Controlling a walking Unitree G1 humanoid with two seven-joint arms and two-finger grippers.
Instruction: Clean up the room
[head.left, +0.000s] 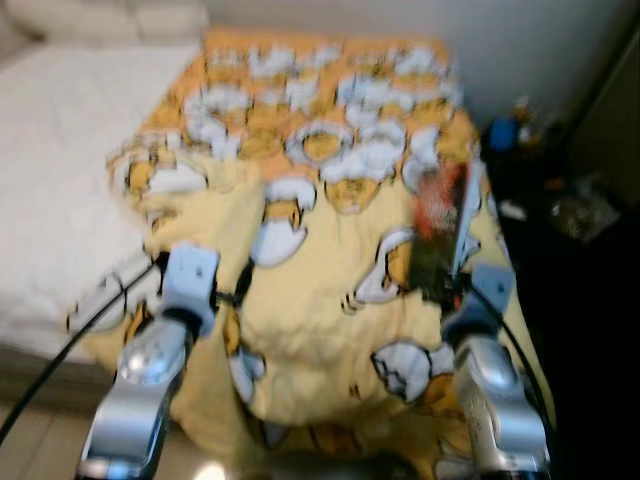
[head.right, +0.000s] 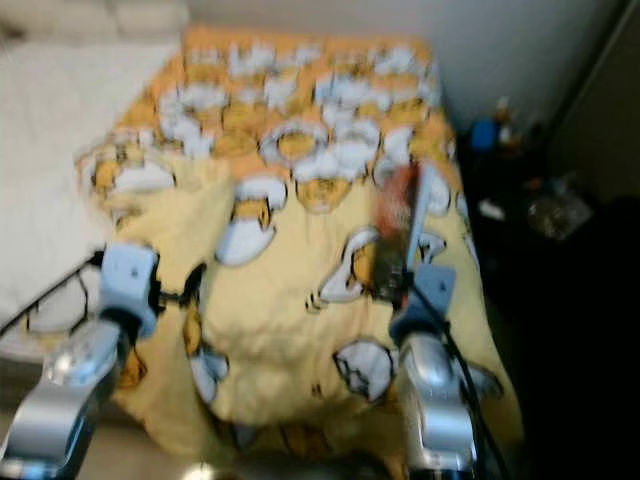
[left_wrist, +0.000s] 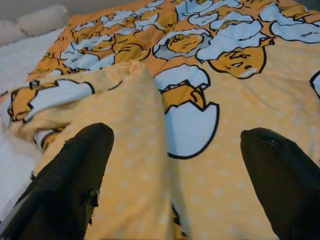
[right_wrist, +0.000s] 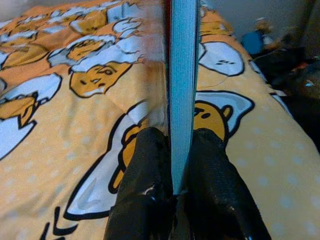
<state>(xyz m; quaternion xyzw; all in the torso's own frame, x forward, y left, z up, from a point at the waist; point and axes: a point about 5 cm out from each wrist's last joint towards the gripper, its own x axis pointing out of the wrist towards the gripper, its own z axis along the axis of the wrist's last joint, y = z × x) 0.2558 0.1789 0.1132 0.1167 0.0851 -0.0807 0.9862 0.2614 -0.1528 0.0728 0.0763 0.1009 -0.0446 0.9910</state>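
Blurred head views show a bed (head.left: 60, 150) under a soft yellow egg-print blanket (head.left: 320, 290), dark clutter (head.left: 560, 200) alongside it hard to identify. Right gripper (right_wrist: 177, 150) pinches a thin, flat book (right_wrist: 182, 75) upright above the blanket. Left gripper (left_wrist: 175, 145) hovers spread over a rumpled fold.

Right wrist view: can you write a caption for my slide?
The right gripper pinches a thin book upright on its edge above the yellow egg-cartoon blanket.
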